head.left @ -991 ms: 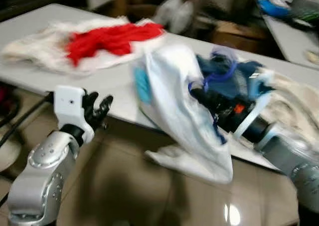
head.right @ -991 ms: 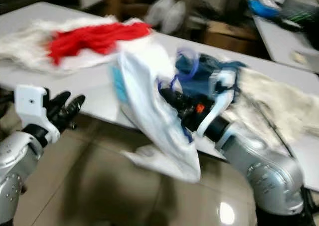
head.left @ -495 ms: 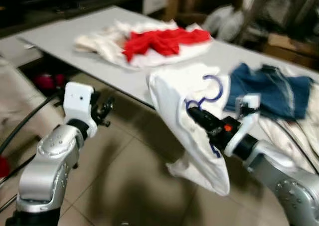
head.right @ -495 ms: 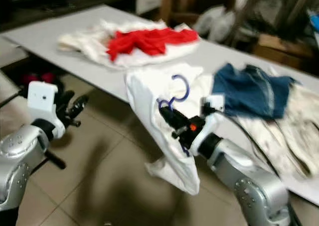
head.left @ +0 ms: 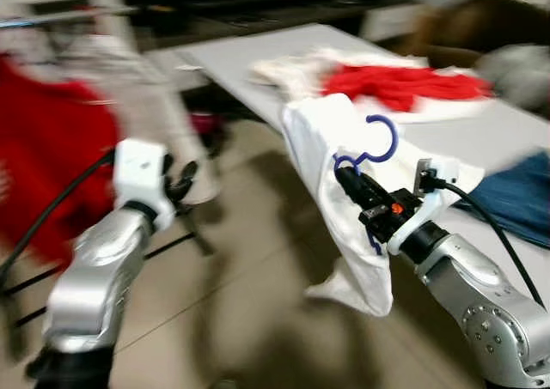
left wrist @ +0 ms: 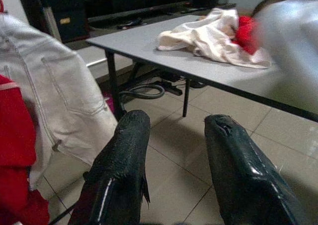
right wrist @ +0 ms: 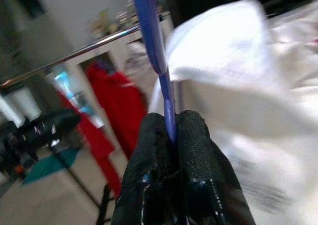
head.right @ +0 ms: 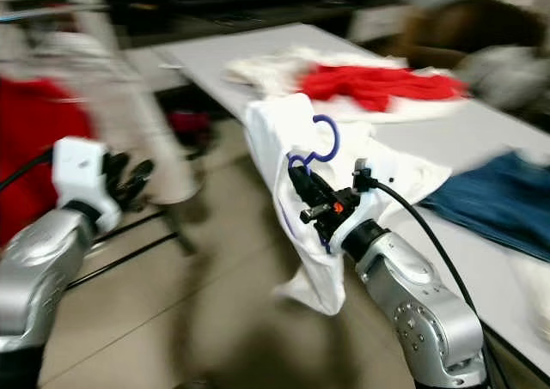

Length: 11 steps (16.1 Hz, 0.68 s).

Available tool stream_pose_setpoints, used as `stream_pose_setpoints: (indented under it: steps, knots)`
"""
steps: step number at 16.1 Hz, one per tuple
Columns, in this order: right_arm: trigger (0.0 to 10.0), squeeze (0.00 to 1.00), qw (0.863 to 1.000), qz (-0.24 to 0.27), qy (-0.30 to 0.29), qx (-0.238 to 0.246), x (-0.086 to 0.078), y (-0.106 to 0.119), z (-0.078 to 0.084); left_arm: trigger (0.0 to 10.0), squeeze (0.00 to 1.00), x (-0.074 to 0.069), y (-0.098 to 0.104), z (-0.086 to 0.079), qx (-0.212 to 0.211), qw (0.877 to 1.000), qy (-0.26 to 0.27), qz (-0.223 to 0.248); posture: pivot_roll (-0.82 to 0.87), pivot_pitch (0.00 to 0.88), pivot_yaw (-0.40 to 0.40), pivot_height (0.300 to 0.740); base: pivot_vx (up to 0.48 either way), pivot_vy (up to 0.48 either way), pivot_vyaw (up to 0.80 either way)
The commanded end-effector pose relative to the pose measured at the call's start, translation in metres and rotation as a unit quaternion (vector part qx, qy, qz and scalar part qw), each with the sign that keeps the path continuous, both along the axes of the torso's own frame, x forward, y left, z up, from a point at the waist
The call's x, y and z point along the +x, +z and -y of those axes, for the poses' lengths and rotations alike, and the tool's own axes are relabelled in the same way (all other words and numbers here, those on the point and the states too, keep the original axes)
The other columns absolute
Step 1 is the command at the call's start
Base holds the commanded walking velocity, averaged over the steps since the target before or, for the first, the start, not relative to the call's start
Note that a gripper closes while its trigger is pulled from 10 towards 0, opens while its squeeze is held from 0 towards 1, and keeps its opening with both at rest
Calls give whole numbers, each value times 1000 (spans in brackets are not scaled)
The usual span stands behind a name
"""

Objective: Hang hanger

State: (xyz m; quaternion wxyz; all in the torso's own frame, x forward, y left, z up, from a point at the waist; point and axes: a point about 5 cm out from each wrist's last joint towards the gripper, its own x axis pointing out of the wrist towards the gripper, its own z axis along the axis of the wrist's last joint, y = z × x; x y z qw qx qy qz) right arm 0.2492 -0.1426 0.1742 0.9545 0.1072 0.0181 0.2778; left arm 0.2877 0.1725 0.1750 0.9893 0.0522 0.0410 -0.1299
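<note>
Much of what we see is blurred, above all on the left side, where a red garment [head.left: 39, 174] and a pale jacket [left wrist: 59, 106] hang; their upper parts are cut off or smeared. In the right wrist view we make out a metal rail [right wrist: 74, 56] above red clothing, but it is not sharp. The hanger [head.left: 371, 153] is blue, and we see only its hook, its neck and a short piece of its lower part; the rest is hidden inside the white shirt [head.left: 331, 166] that hangs on it. The right gripper [right wrist: 171, 135] is closed on the hanger just under the hook and holds it in the air beside the table [head.left: 249, 63] edge, with the shirt hanging down toward the floor [head.left: 258, 303].

The left gripper [left wrist: 174, 130] has its two fingers apart and holds nothing; it is above open tiled floor, well apart from the table edge. Between the hanging clothes and the table the floor is free.

On the table we count one red cloth [head.left: 391, 84] lying on pale cloth, and one blue garment [head.left: 520, 191], cut off at the right edge.
</note>
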Motion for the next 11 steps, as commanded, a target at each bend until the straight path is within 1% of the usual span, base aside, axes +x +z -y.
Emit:
stream_pose_setpoints:
  steps: [1, 3, 4, 6, 7, 8, 9, 10, 11]
  knots:
    - [10000, 0, 1000, 4, -4, -18, -2, -5, 2, 10000, 133, 2, -4, 15, 2, 999, -46, -8, -85, 0, 18, 740, 0, 0, 800]
    - [10000, 0, 1000, -3, -25, -14, -7, -10, 1, 10000, 133, 0, -12, 23, 1, 995, -93, -31, -111, 0, 48, 740, 0, 0, 800]
    - [10000, 0, 999, -16, -43, -12, -10, -15, 2, 10000, 129, 1, -19, 25, 19, 994, -98, -40, -133, 0, 79, 740, 0, 0, 800]
    - [10000, 0, 998, -16, -54, -22, -14, -18, 4, 10000, 125, 1, -23, 28, 14, 993, -106, -48, -136, 0, 79, 740, 0, 0, 800]
    - [10000, 0, 998, -18, -59, -25, -14, -19, 4, 10000, 125, 1, -25, 27, 16, 993, -106, -50, -137, 0, 78, 740, 0, 0, 800]
    - [10000, 0, 998, -18, -60, -30, -12, -20, 3, 10000, 125, 2, -27, 21, 18, 994, -94, -53, -130, 0, 62, 740, 0, 0, 800]
    - [10000, 0, 998, -18, -57, -28, -10, -19, 2, 10000, 125, 3, -28, 19, 19, 994, -89, -52, -125, 0, 59, 740, 0, 0, 800]
    - [10000, 0, 998, -9, -48, -26, -1, -15, 2, 10000, 129, 4, -25, 16, 25, 997, -65, -45, -83, 0, 42, 740, 0, 0, 800]
    - [10000, 0, 999, -2, -48, -20, 10, -11, 4, 10000, 125, 4, -22, 16, 15, 997, -60, -39, -59, 0, 23, 740, 0, 0, 800]
